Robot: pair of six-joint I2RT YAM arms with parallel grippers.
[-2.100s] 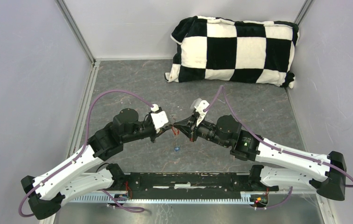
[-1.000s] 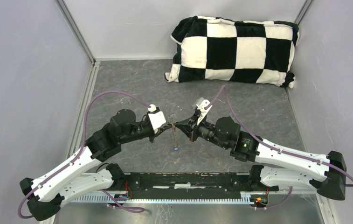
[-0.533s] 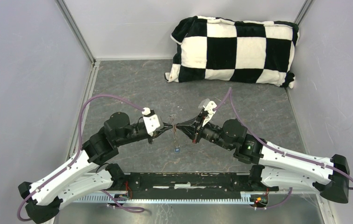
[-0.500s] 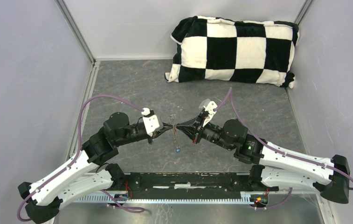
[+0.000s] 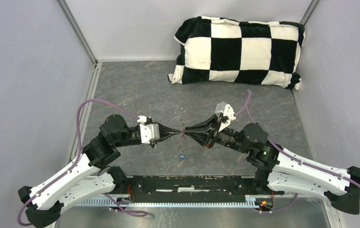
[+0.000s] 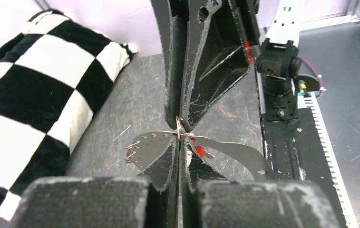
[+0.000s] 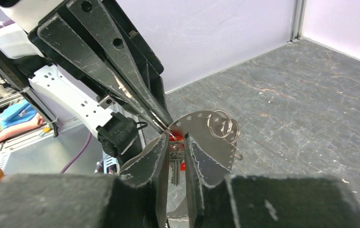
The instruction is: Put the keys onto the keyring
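My two grippers meet tip to tip above the mid table. The left gripper [image 5: 178, 132] [image 6: 180, 140] is shut on a thin wire ring at the edge of the keyring [image 6: 150, 145] [image 7: 202, 127], a thin grey plate with small holes along its rim and loose wire rings [image 7: 222, 125]. The red-headed key [image 7: 175, 156] [image 6: 198, 150] [image 5: 182, 134] hangs at that ring, face-on between the fingers of the right gripper [image 5: 186, 131] [image 7: 176, 138], whose jaws stand slightly apart. The blue-headed key [image 5: 181, 156] hangs from the near side of the keyring.
A black-and-white checked pillow [image 5: 239, 50] lies at the back right. Grey walls close in both sides and the back. The black mounting rail [image 5: 192, 183] with both arm bases runs along the near edge.
Both wrists have drawn outward and stretched flatter, fingertips still meeting mid table. The right jaws have parted a little around the red key. The blue key stays on the keyring.
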